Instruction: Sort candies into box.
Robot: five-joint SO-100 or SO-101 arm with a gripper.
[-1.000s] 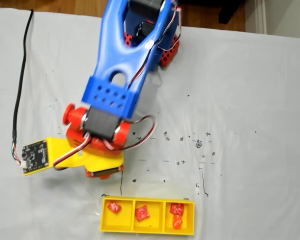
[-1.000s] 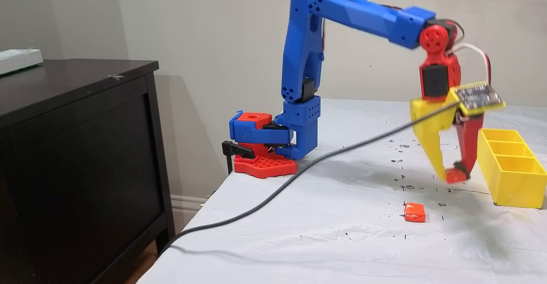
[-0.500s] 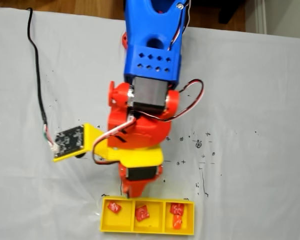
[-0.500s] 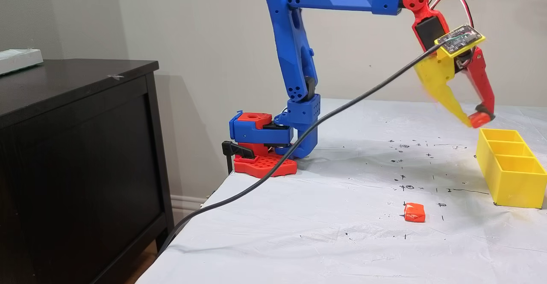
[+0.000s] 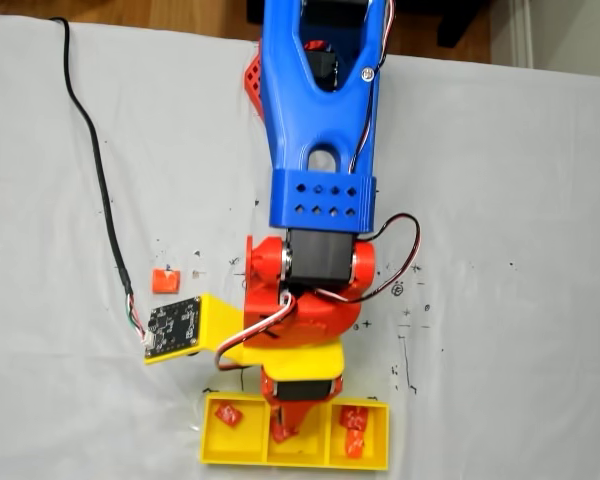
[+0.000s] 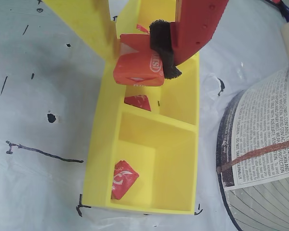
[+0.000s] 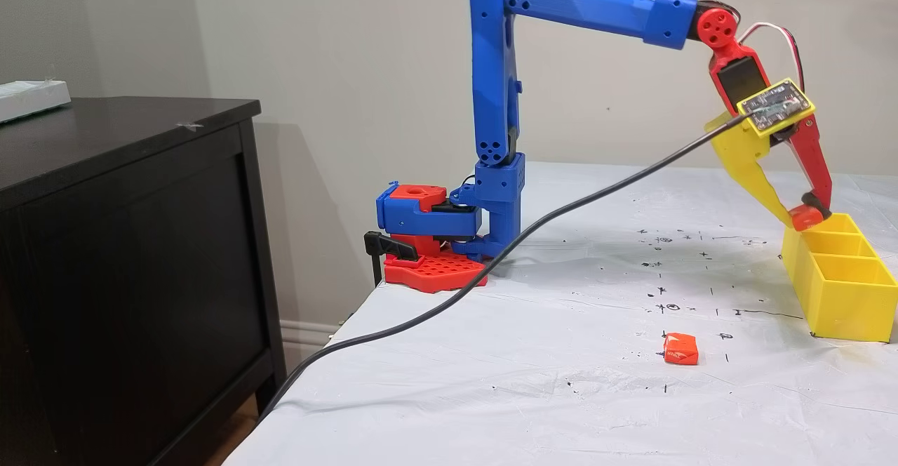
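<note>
Half a second ago the gripper (image 7: 807, 217) was high in the air, short of the yellow tray (image 7: 842, 290). Now it has come down and forward, and its tips hang just above the tray's rim. In the wrist view the jaws are closed firmly on the held orange candy (image 6: 138, 67), with the yellow finger on one side and the black pad of the red finger on the other. I judge that the carrying is almost finished and only the release is left.

From left to right in the fixed view from above:

- **Table:** the loose orange candy (image 5: 165, 281) lies on the white cloth, well apart from the tray (image 5: 208, 455), so one more trip is still needed.
- **Left compartment:** it holds one red candy (image 5: 228, 413).
- **Middle compartment:** the gripper (image 5: 283, 428) stands over it and hides part of the floor. The wrist view shows a red candy (image 6: 137, 102) lying under the held one.
- **Right compartment:** it holds one red and one orange candy, close together.

All but one of the candies already in the tray look red. I cannot tell from the task sentence whether an orange one belongs in the middle compartment.
</note>
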